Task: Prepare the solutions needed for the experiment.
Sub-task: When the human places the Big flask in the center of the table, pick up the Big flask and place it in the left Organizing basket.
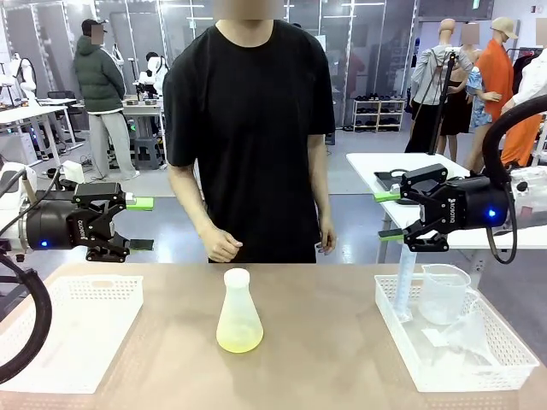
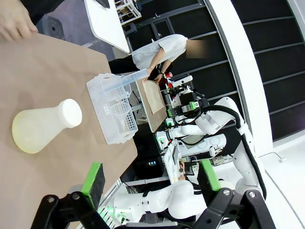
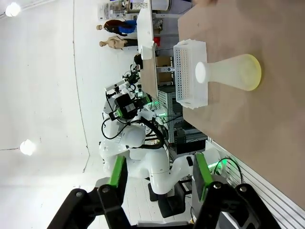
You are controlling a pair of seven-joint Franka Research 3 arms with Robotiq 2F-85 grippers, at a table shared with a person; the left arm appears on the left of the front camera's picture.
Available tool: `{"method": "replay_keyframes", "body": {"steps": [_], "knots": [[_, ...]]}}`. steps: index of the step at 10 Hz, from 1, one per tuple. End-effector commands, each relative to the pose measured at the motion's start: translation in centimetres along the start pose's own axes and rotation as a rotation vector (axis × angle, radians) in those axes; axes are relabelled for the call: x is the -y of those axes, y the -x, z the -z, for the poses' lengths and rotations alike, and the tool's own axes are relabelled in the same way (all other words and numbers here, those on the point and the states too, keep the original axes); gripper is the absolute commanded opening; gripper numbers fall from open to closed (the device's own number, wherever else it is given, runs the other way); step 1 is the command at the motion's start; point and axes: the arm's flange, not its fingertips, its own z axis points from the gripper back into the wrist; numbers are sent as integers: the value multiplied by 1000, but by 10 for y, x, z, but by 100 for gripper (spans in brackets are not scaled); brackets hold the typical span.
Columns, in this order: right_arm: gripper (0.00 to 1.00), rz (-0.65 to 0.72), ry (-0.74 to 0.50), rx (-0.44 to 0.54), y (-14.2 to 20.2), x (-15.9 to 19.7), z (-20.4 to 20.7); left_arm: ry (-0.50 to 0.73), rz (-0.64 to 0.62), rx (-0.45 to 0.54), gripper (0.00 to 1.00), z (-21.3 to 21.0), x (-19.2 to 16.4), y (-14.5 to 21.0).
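Note:
A frosted conical flask [image 1: 238, 312] with a white cap stands upright at the table's middle. The solutions [image 1: 239, 340] show as a little pale yellow-green liquid in its base. My left gripper [image 1: 141, 224] hovers open above the table's left side, well apart from the flask, with nothing between its fingers. My right gripper [image 1: 389, 213] hangs open and holds nothing, above the near-left corner of the right basket. In the left wrist view the flask [image 2: 43, 126] lies beyond my open left gripper [image 2: 151, 177]. In the right wrist view the flask [image 3: 231, 71] and its tinted base [image 3: 252, 71] sit far ahead of the open right gripper [image 3: 159, 171].
A white mesh basket [image 1: 73, 329] lies at the left. Another white basket [image 1: 491, 342] at the right holds a clear beaker [image 1: 444, 293] and a tall graduated cylinder [image 1: 404, 282]. A person stands at the far edge, one hand [image 1: 220, 246] just over the table.

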Motion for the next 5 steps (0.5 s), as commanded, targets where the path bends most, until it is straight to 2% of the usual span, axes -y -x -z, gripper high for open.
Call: {"method": "replay_keyframes", "body": {"steps": [1, 5], "knots": [[70, -5, 1, 11, 1, -1, 1, 1, -1, -9, 100, -3, 3, 0], [70, -5, 1, 11, 1, -1, 1, 1, -1, -9, 100, -3, 3, 0]]}}
